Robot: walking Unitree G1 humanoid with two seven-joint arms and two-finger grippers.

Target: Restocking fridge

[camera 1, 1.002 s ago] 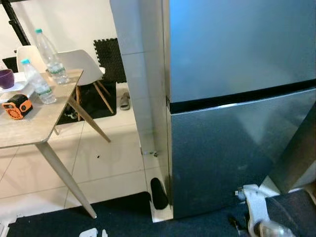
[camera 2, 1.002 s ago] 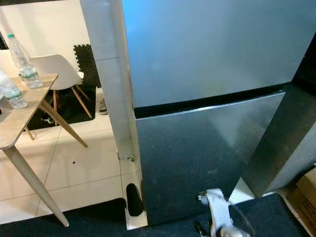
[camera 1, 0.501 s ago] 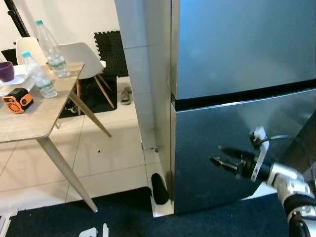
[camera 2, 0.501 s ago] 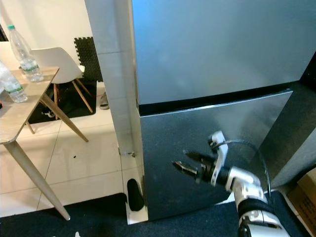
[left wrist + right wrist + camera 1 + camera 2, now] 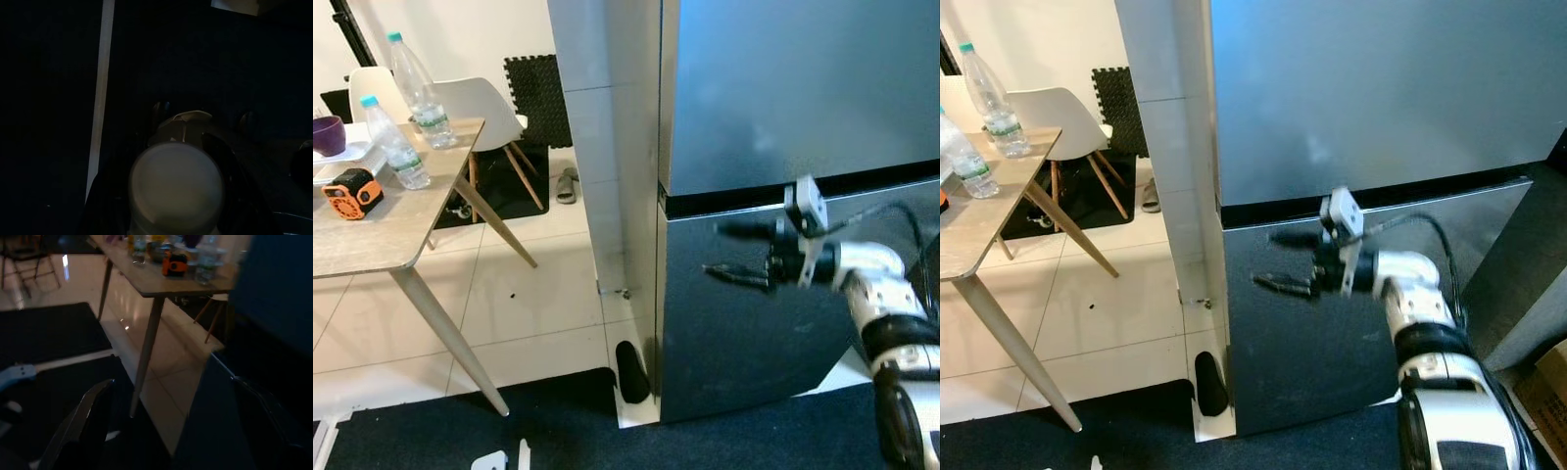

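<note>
The right hand (image 5: 729, 252) is held raised in front of the grey fridge (image 5: 783, 117), level with the dark seam between its upper and lower doors; its two black fingers are spread apart with nothing between them. Both fridge doors are closed. Two water bottles (image 5: 396, 144) and an orange tape measure (image 5: 350, 193) are seen on the wooden table (image 5: 382, 240), well apart from the fridge. The left wrist view is very dark, and the left hand's state cannot be told.

Home kitchen: fridge (image 5: 783, 196), dining table (image 5: 382, 235)
</note>
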